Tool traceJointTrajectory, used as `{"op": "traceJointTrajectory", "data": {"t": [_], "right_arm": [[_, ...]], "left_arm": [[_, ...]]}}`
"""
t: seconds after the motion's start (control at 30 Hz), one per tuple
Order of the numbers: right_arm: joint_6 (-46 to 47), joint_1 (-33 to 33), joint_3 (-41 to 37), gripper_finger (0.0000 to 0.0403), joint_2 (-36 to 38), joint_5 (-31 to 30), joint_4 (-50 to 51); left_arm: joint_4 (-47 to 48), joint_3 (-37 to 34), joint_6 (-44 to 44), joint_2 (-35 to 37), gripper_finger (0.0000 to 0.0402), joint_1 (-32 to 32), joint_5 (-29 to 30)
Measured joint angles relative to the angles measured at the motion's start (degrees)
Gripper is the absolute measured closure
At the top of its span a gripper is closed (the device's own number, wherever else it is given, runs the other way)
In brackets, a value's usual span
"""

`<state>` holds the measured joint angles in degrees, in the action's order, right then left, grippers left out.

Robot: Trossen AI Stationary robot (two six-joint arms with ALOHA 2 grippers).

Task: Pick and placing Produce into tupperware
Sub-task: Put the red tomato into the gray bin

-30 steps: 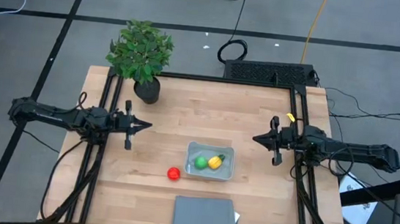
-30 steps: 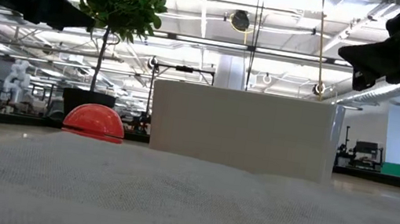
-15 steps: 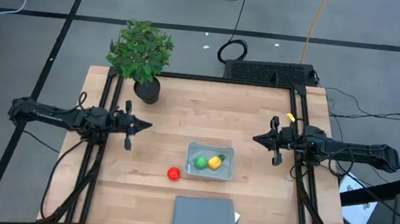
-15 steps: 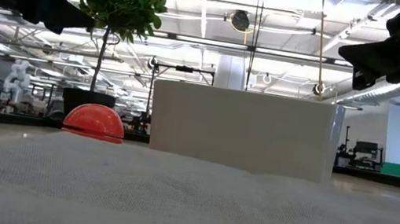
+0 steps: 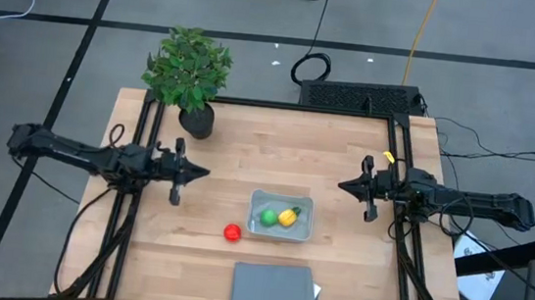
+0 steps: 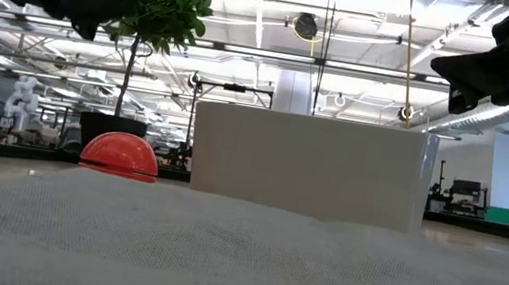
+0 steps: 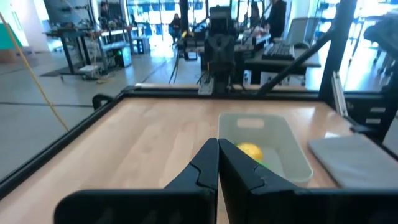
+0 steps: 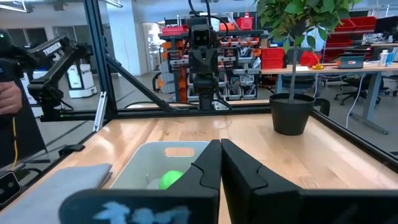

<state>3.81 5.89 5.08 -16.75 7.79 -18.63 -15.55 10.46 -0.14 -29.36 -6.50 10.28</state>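
The grey tupperware tub point(image 5: 283, 198) stands near the table's middle. It holds the green ball point(image 5: 268, 217) and the yellow piece with a green tip point(image 5: 288, 216). The red ball point(image 5: 231, 232) rests on the wood just left of the tub, and in the low view the red ball point(image 6: 119, 153) stands beside the tub's wall point(image 6: 307, 166). My left gripper point(image 5: 208, 173) hovers shut, left of and beyond the tub. My right gripper point(image 5: 340, 187) hovers shut to the tub's right. Both wrist views show shut fingers, left point(image 7: 217, 143) and right point(image 8: 221, 144).
A folded grey cloth point(image 5: 274, 287) lies near the table's near edge, in front of the tub. A potted leafy plant point(image 5: 189, 74) stands at the far left corner. Black frame rails run along the table's left, right and far sides. Bare wood lies between the arms.
My left gripper has moved a little toward the table's right, nearer the tub, staying shut. The right arm, the tub and the fruits have kept still.
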Motion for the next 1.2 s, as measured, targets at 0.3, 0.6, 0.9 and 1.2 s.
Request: {"op": "traceJointTrajectory", "data": {"t": [0.3, 0.6, 0.9, 1.2], "right_arm": [[-0.02, 0.0, 0.0, 0.0403, 0.0, 0.01, 0.02], [-0.14, 0.0, 0.0, 0.0403, 0.0, 0.0, 0.02], [-0.04, 0.0, 0.0, 0.0403, 0.0, 0.0, 0.04], [-0.02, 0.0, 0.0, 0.0403, 0.0, 0.02, 0.04]], "left_arm": [[-4.13, 4.99, -1.71, -5.89, 0.0387, -0.02, -3.1], [1.08, 16.61, 1.1, -15.74, 0.0387, -2.68, -3.28], [5.16, 26.52, 1.87, -21.62, 0.0387, -5.01, -3.27], [14.83, 37.26, 1.95, -25.53, 0.0387, -8.18, -1.56]]}}
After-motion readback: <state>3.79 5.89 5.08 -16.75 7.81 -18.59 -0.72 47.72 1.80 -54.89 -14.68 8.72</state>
